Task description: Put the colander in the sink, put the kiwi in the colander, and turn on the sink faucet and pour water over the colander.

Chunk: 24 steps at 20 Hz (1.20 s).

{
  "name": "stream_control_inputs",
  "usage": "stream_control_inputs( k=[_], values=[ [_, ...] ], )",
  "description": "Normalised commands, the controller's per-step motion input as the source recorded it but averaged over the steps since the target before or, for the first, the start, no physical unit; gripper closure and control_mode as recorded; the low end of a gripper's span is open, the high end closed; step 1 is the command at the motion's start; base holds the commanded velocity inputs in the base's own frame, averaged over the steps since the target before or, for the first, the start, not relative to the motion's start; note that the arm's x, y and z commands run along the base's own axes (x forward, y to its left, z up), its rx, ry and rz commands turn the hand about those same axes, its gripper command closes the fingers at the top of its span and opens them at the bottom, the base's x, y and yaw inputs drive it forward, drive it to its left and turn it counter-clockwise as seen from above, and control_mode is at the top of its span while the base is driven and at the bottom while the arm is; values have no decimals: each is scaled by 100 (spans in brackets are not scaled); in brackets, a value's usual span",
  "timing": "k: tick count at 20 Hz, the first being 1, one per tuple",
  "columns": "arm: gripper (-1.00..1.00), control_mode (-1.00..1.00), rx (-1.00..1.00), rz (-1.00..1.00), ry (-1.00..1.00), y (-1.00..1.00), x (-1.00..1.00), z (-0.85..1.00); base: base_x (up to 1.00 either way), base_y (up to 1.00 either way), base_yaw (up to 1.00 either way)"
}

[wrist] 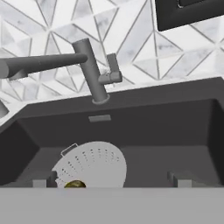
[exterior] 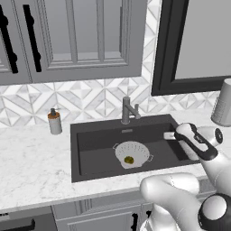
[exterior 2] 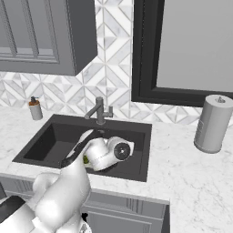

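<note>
Kiwi [exterior: 129,159] sits in the colander [exterior: 132,153] in the sink [exterior: 90,135], below our spread, empty gripper [wrist: 112,183]. Next we reach ahead to the faucet [wrist: 94,74] lever.

The white arm [exterior: 180,191] bends forward at its elbow; the gripper [wrist: 111,181] has its two fingers spread wide, holding nothing.

Grey cabinets [exterior: 72,36] above white marble counter [exterior: 31,158]; geometric tiled backsplash [exterior: 90,97]; dark-framed window [exterior 2: 191,50].
</note>
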Motion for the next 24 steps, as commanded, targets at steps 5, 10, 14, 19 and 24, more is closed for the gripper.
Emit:
stream_control_inputs(
  k=[5, 10, 14, 19, 24],
  values=[
    [-100, -100, 5, 0, -10, 3, 52, 32, 0, 0, 0],
    [-100, -100, 0, 0, -13, 20, 18, 41, 0, 0, 0],
    [-100, -100, 0, 0, -19, 16, 2, 47, 0, 0, 0],
    [-100, -100, 0, 0, -15, 18, 6, 36, 0, 0, 0],
    [-100, -100, 0, 0, -5, 14, 16, 17, 0, 0, 0]
  ],
)
